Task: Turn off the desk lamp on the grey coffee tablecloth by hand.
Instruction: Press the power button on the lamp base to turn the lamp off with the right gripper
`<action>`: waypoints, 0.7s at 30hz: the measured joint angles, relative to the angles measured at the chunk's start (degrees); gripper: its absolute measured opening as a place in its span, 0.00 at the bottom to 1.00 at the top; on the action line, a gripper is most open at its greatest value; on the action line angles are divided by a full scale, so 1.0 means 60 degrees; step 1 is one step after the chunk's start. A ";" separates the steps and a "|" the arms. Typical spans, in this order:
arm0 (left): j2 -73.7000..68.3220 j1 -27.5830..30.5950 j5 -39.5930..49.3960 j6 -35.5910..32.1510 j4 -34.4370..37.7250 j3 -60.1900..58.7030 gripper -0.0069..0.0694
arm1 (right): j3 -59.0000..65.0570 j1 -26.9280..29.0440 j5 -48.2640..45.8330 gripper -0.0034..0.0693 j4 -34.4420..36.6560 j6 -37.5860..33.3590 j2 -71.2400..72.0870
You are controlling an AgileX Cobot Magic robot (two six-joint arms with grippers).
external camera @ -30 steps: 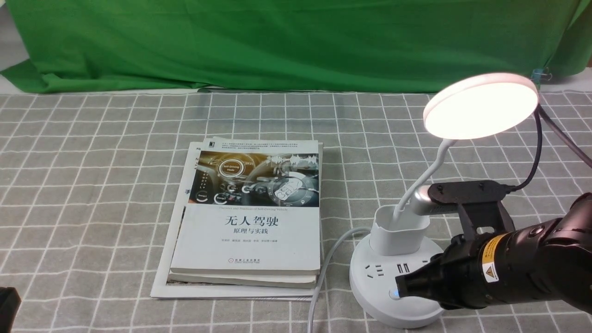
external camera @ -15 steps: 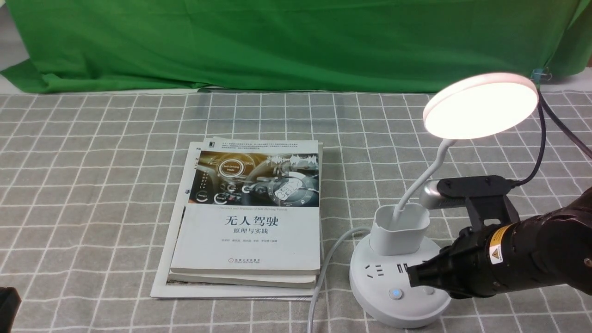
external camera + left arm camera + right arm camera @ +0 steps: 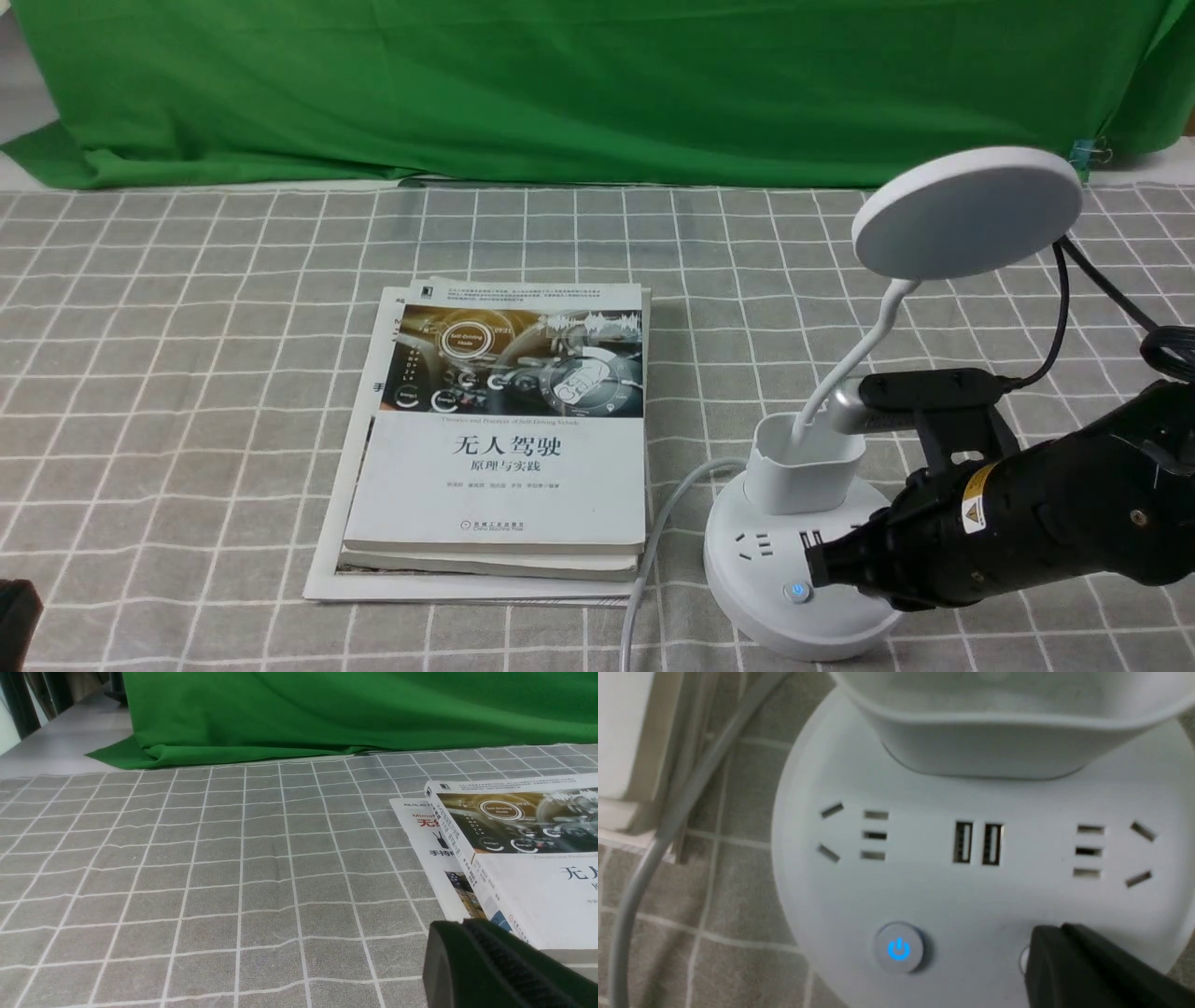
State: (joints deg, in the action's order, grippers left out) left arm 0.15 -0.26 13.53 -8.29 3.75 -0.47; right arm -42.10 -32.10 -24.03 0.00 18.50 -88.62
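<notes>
Lowered since the earlier frame, your right gripper (image 3: 1052, 931) now has its fingers together over the second button (image 3: 1023, 959) of the desk lamp (image 3: 971, 219), partly hiding it; contact cannot be confirmed. The lamp's disc, formerly lit, is dark. Its base stands on the grey coffee tablecloth (image 3: 187, 373), beneath your gripper, with the blue-lit power button (image 3: 899, 947) exposed beside the fingertips. Your left gripper (image 3: 472, 952) is closed, near the books (image 3: 495, 485).
</notes>
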 joint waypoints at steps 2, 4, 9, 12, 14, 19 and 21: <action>0.0000 0.0000 0.0000 0.0000 0.0000 0.0000 0.09 | 0.0000 0.0000 0.0007 0.08 0.0000 0.0000 0.0021; 0.0000 0.0000 0.0000 0.0000 0.0000 0.0000 0.09 | 0.0000 0.0008 -0.0001 0.08 0.0000 0.0000 0.0073; 0.0000 0.0000 0.0000 0.0000 0.0000 0.0000 0.09 | 0.0038 0.0008 -0.0055 0.08 0.0000 0.0000 0.0555; 0.0000 0.0000 0.0000 0.0000 0.0000 0.0000 0.09 | 0.0038 0.0008 -0.0046 0.08 0.0000 0.0000 0.0810; 0.0000 0.0000 0.0000 0.0000 0.0000 0.0000 0.09 | 0.0038 0.0008 -0.0015 0.08 0.0000 0.0000 0.0885; 0.0000 0.0000 0.0000 0.0000 0.0000 0.0000 0.09 | 0.0048 0.0008 -0.0016 0.08 0.0000 0.0000 0.0854; 0.0000 0.0000 0.0000 0.0000 0.0000 0.0000 0.09 | 0.0048 0.0008 -0.0016 0.08 0.0000 0.0000 0.0801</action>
State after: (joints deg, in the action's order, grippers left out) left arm 0.15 -0.26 13.53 -8.29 3.75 -0.47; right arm -41.81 -32.05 -24.13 0.00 18.50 -83.81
